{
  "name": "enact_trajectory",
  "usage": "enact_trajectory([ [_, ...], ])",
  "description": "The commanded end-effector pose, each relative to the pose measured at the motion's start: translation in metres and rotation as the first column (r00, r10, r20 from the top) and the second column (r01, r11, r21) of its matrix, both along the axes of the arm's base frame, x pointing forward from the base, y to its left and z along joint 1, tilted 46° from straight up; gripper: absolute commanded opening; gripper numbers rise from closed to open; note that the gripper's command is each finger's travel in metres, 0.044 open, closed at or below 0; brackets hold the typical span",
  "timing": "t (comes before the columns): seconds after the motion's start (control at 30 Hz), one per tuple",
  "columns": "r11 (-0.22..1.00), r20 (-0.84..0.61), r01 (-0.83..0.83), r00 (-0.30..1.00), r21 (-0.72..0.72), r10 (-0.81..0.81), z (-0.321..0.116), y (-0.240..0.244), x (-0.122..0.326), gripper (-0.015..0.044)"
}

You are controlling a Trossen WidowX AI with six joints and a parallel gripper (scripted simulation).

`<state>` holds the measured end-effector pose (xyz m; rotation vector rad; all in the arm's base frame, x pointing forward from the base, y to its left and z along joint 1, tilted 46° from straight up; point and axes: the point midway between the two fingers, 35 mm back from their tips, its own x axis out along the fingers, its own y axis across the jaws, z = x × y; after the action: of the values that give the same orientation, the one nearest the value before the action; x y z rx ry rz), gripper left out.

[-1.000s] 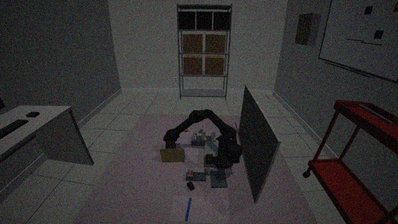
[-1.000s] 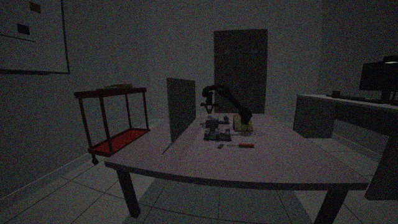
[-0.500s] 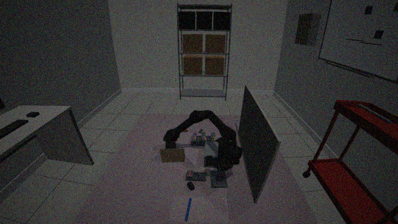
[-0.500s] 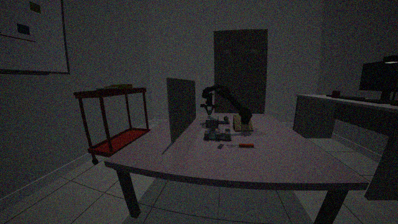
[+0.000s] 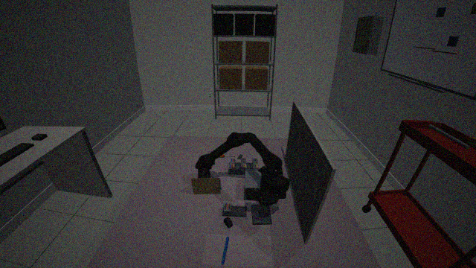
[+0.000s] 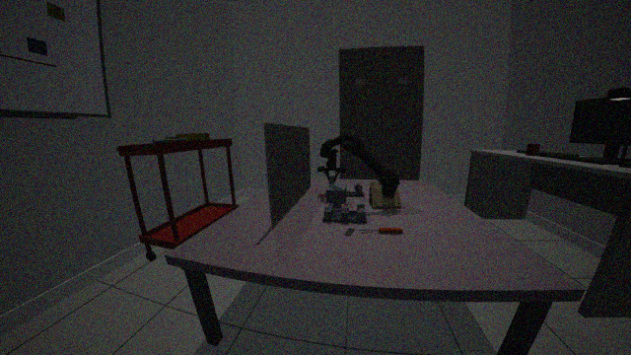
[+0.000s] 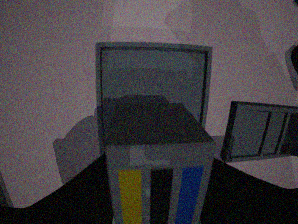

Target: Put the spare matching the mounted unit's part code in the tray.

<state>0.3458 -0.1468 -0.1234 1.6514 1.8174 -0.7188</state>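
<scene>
Dim walls and a pale tiled floor surround my counter [image 5: 149, 223] [image 6: 444, 256] [image 7: 30, 75], with a metal shelf rack [image 5: 244, 7] by one wall and a red cart [image 5: 405, 126] [image 6: 175, 145] off to one side. Upright on the counter stands a dark panel [image 5: 309, 171] [image 6: 288, 173], near my bent arm [image 5: 239, 138] [image 6: 367, 158].

My claw [image 5: 271, 200] [image 6: 331, 177] [image 7: 150, 156] is clamped on a grey box-shaped spare [image 7: 159, 156], whose side facing the wrist camera carries yellow, black and blue stripes. I have that spare above the counter, and in the wrist view it covers the lower part of a shallow, square grey tray [image 5: 261, 215] [image 7: 153, 46]. I cannot tell from these views whether it touches the tray. I cannot read any code on it either.

Just beside the tray lies a divided tray [image 5: 234, 211] [image 7: 250, 132], apart from it. Near the divided tray is a small dark object [image 5: 227, 222], and beyond that a blue pen [image 5: 224, 251] lies on its own. An orange-handled screwdriver [image 5: 222, 155] [image 6: 390, 231] lies beyond the cluster of grey parts [image 5: 242, 166] [image 6: 344, 215], its handle showing clearly in the exterior view.
</scene>
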Motion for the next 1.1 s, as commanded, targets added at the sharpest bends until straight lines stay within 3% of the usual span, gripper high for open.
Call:
enact_trajectory([
  [0.0, 1.000, -0.003, 0.006, 1.000, 0.005, -0.006, -0.003, 0.003, -0.001, 0.0000],
  [1.07, 1.000, -0.005, 0.002, 1.000, 0.010, -0.002, -0.019, 0.022, -0.005, 0.0000],
])
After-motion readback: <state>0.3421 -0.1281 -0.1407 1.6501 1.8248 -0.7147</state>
